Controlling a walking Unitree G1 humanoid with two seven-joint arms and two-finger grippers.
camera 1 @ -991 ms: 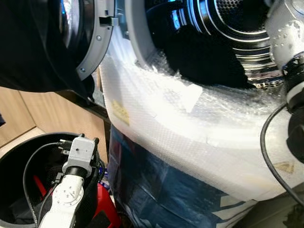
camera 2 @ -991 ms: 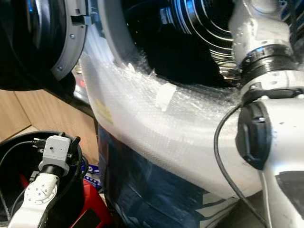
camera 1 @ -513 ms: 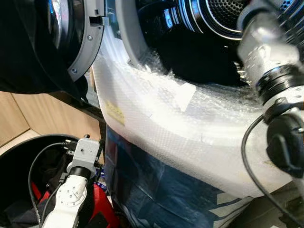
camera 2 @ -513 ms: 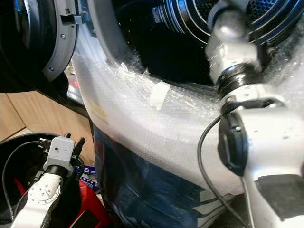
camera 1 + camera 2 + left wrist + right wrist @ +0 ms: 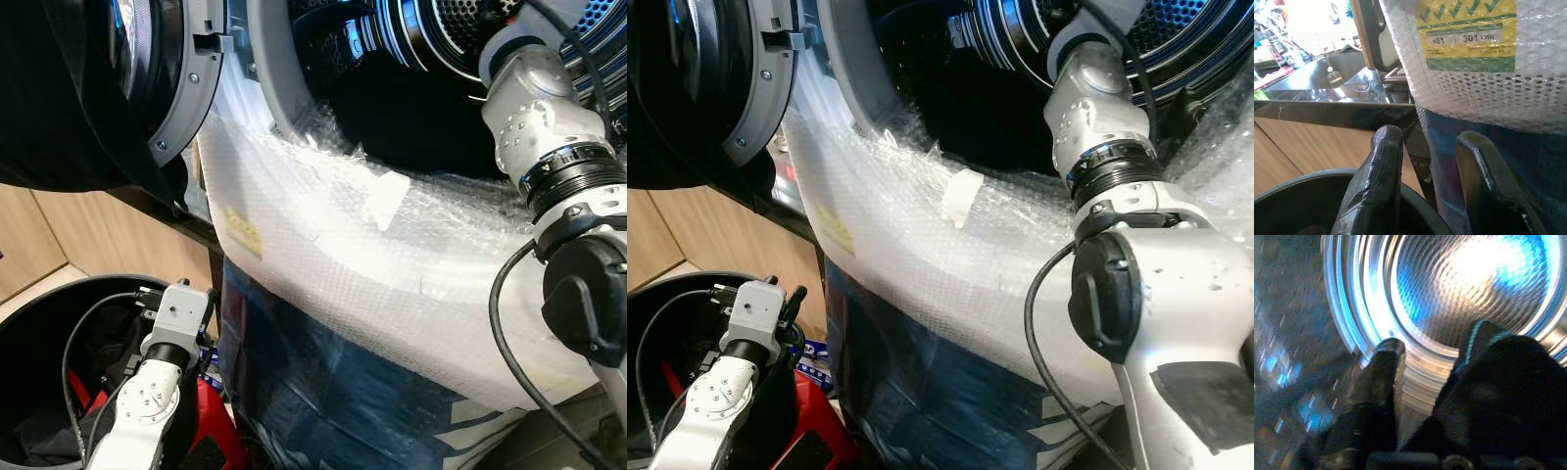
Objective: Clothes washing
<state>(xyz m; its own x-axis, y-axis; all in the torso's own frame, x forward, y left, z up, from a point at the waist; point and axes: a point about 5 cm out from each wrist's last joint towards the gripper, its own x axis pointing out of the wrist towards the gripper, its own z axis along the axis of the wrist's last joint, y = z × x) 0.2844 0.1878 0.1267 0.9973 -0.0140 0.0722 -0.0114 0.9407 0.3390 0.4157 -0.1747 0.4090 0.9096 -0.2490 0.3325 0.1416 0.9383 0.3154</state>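
The right tool (image 5: 1425,382) is open beside a dark garment (image 5: 1498,396) at the drum (image 5: 1469,293) mouth. Soft and light, the cloth likely drapes, so a bunched fold should hold best. The left tool (image 5: 1430,181), fingers apart, hangs over the black basket (image 5: 39,323).

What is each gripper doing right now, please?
Left gripper: open, empty, above the black bin.
Right gripper: open, empty, beside a dark garment at the washer drum.

The right arm (image 5: 1102,137) reaches up into the open drum (image 5: 1019,39) of a bubble-wrapped washing machine (image 5: 950,264). Its door (image 5: 754,78) hangs open. Lower down, the left arm (image 5: 720,377) hangs over a black basket (image 5: 651,313).
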